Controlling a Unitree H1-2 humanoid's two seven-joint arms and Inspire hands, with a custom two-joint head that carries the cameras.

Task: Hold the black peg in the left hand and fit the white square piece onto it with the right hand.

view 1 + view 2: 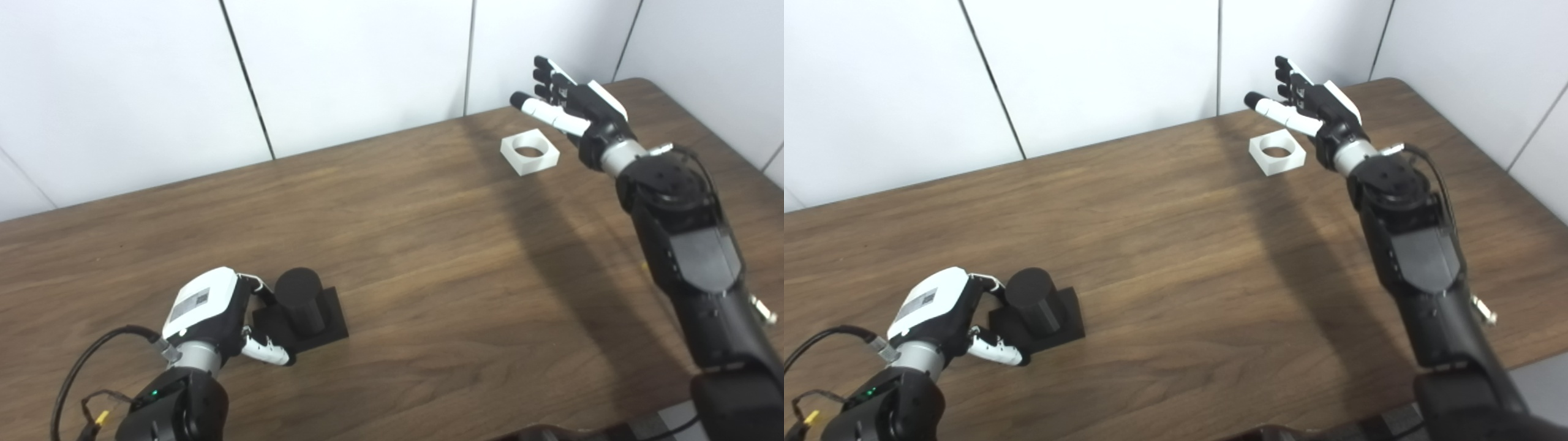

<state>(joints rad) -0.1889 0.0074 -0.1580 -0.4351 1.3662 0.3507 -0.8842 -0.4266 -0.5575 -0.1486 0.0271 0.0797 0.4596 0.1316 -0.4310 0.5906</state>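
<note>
The black peg is a round post on a square black base, standing on the wooden table at the front left. My left hand is at its left side, with fingers curled around the base and post. The white square piece, with a round hole, lies flat at the far right of the table. My right hand is open, fingers spread, raised just right of and above the white piece, not touching it.
White wall panels stand behind the table's far edge. The table's right corner lies just behind my right hand. My right forearm crosses the table's right side. A black cable loops by my left wrist.
</note>
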